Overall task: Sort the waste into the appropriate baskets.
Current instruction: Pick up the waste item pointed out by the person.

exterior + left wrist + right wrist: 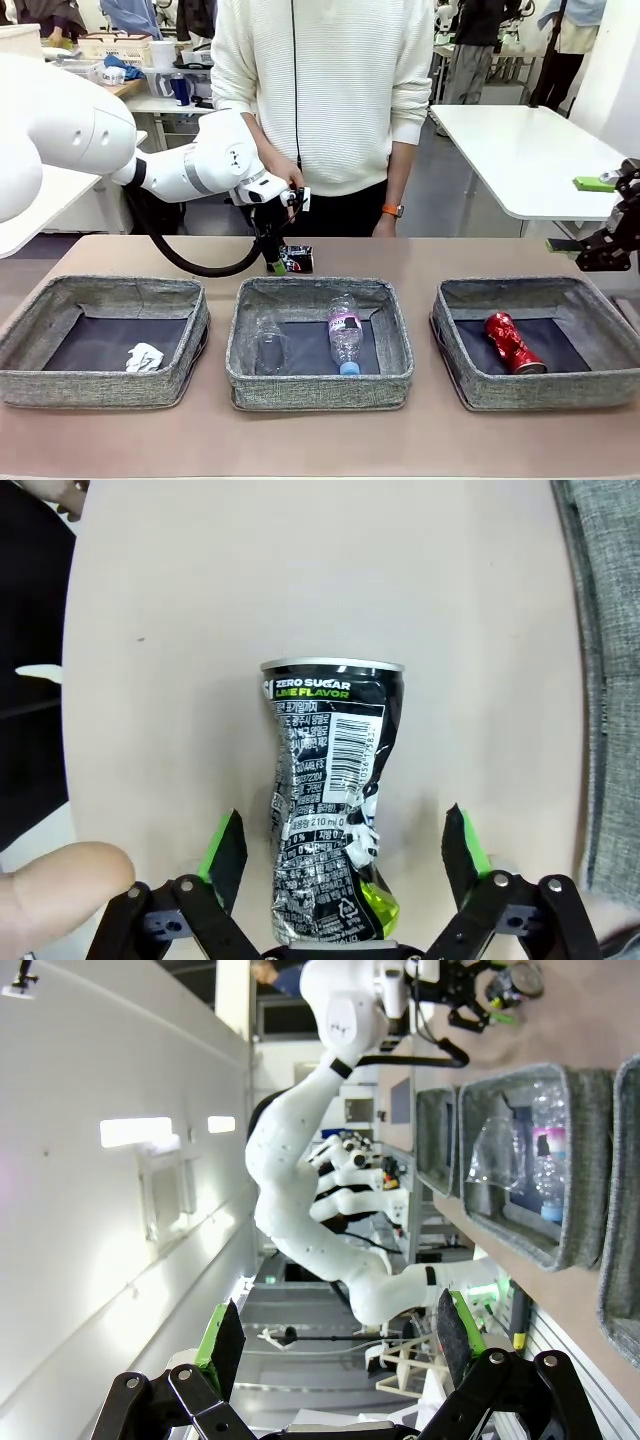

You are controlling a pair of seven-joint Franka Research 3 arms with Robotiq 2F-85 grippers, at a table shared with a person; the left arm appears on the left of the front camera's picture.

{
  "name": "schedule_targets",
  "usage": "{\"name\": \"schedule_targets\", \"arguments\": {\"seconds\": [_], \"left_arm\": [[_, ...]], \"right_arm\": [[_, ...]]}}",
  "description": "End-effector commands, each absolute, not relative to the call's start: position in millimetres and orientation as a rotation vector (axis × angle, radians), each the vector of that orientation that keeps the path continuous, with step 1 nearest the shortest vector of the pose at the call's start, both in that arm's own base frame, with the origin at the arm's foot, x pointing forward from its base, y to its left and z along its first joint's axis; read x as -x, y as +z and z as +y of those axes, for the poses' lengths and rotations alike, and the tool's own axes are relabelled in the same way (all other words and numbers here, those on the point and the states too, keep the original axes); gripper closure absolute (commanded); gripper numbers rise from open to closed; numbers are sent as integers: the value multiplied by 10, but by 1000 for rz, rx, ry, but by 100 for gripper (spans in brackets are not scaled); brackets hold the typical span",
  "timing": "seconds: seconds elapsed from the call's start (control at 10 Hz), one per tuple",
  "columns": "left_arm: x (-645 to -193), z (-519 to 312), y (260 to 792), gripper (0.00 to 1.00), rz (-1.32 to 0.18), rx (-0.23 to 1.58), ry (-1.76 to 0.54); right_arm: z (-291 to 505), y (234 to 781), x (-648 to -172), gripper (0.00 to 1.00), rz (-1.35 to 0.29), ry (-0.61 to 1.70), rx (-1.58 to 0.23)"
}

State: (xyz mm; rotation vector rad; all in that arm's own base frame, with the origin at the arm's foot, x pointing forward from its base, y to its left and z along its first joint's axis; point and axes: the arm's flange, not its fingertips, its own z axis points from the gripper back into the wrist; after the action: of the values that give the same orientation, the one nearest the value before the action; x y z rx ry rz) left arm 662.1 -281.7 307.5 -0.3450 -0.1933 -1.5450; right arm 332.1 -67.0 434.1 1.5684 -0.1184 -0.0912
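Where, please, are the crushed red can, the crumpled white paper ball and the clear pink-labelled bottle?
crushed red can (514, 342), front view, mid-body
crumpled white paper ball (145, 357), front view, centre
clear pink-labelled bottle (345, 327), front view, on its label

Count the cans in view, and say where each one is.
2. Red can lies in the right basket; dark can lies on the table behind the middle basket, between the left claw's fingers.

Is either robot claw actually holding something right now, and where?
Not yet: the left gripper straddles the crushed dark multicoloured can's lower half, pads apart from it. The right gripper is open, empty.
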Motion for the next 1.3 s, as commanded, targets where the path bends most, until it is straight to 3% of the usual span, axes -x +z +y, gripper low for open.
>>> {"name": "schedule_targets", "arguments": {"seconds": [0.0,0.1,0.2,0.4,0.5,0.7,1.0,1.2], "left_arm": [[-6671,-2822,3115,58,-205,339,-1559],[-6670,-2829,3122,57,-204,339,-1551],[-6671,-2825,3131,100,-213,349,-1542],[-6653,-2835,3135,100,-222,352,-1544],[-6640,-2834,3139,83,-223,353,-1547],[-6628,-2837,3157,100,-205,367,-1545],[-6573,-2834,3189,100,-175,370,-1548],[-6202,-2873,3412,100,-146,417,-1553]], "right_arm": [[-665,4371,-3305,0,-112,-85,-1569],[-665,4371,-3305,0,-112,-85,-1569],[-665,4371,-3305,0,-112,-85,-1569],[-665,4371,-3305,0,-112,-85,-1569],[-665,4371,-3305,0,-112,-85,-1569],[-665,4371,-3305,0,-112,-85,-1569],[-665,4371,-3305,0,-112,-85,-1569],[-665,4371,-3305,0,-112,-85,-1569]]}}
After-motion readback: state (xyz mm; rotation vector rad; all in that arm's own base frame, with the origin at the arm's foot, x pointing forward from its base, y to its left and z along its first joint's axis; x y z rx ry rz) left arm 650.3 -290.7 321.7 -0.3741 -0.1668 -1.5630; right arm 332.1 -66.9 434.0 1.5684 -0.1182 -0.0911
